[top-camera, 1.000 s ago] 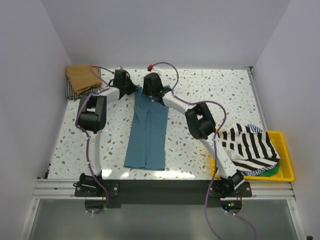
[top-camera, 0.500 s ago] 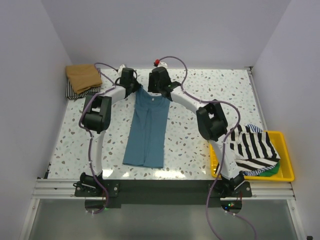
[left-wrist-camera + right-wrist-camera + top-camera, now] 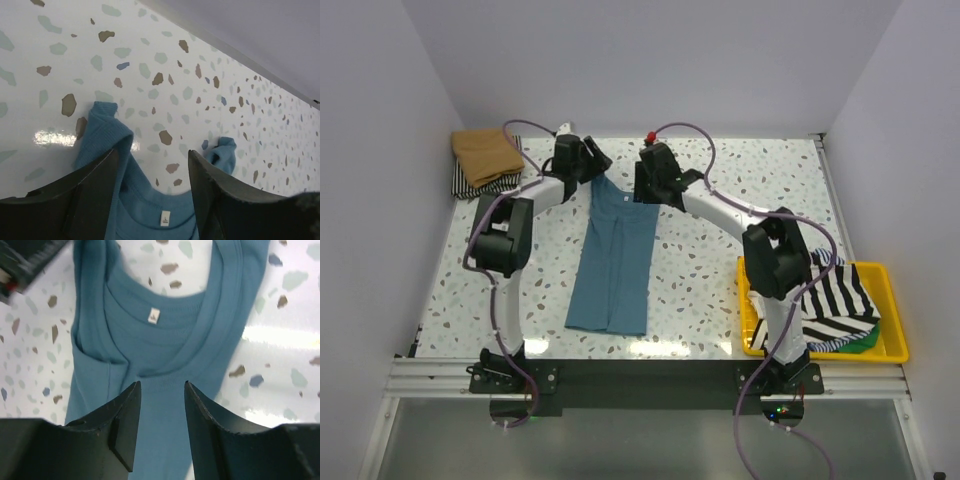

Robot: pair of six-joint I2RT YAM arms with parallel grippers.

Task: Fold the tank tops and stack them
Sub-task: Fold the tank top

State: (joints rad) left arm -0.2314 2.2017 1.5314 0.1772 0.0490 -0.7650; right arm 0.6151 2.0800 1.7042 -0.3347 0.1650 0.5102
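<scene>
A teal-blue tank top (image 3: 615,260) lies folded into a long narrow strip down the middle of the table, neckline at the far end. My left gripper (image 3: 586,162) hovers at the top's far left corner, open. In the left wrist view its jaws (image 3: 152,157) frame the neckline (image 3: 150,200), with one strap (image 3: 106,125) at the left finger and the other strap (image 3: 223,150) lying loose. My right gripper (image 3: 656,186) is at the far right corner, open (image 3: 161,386) just above the teal cloth (image 3: 160,340), holding nothing.
A tan-brown top (image 3: 486,150) lies folded on a striped one (image 3: 470,186) at the far left corner. A yellow tray (image 3: 892,300) at the right front holds a black-and-white striped top (image 3: 830,300) over green cloth (image 3: 866,344). Walls enclose the table.
My left gripper has opened and let go of the teal strap. My right gripper shifted right along the far end, the right arm swinging further right. The teal top stayed flat.
</scene>
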